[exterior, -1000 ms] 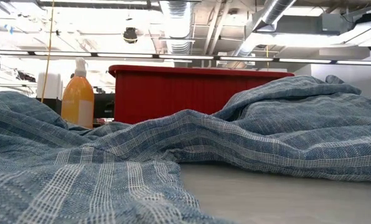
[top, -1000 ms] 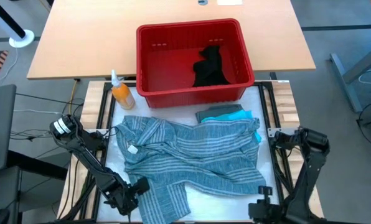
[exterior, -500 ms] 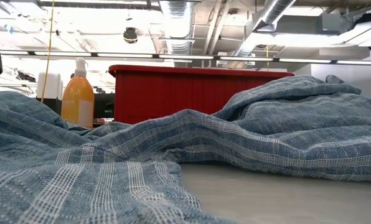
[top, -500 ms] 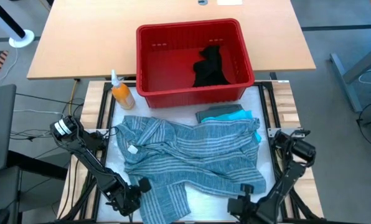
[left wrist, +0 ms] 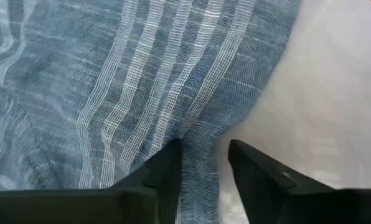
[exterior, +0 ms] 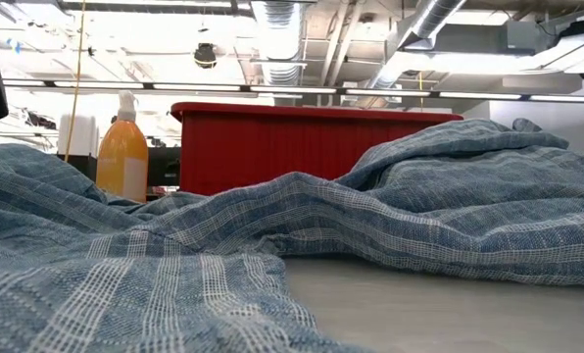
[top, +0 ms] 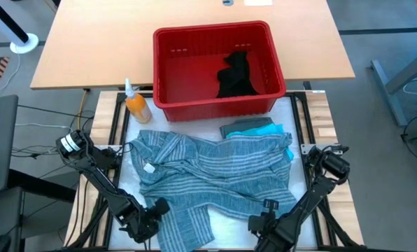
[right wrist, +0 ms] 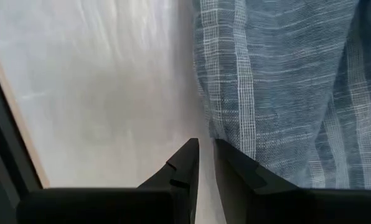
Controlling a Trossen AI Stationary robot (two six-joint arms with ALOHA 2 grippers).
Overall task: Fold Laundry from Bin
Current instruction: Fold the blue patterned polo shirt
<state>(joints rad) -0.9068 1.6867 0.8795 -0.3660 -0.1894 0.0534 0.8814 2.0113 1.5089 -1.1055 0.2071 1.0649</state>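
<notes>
Right gripper [top: 264,222] slid inward, jaws nearly closed, empty; left gripper [top: 154,211] jaws parted astride one striped shirt [top: 215,175].

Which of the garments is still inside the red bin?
The black garment, bunched against the right side of the bin. The striped shirt lies spread on the table, with the grey-green and turquoise pieces beside it.

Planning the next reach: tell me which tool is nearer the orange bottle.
Left. The left tool sits at the striped shirt's near-left hem, on the orange bottle's side. The right tool is at the near-right hem, farther away.
</notes>
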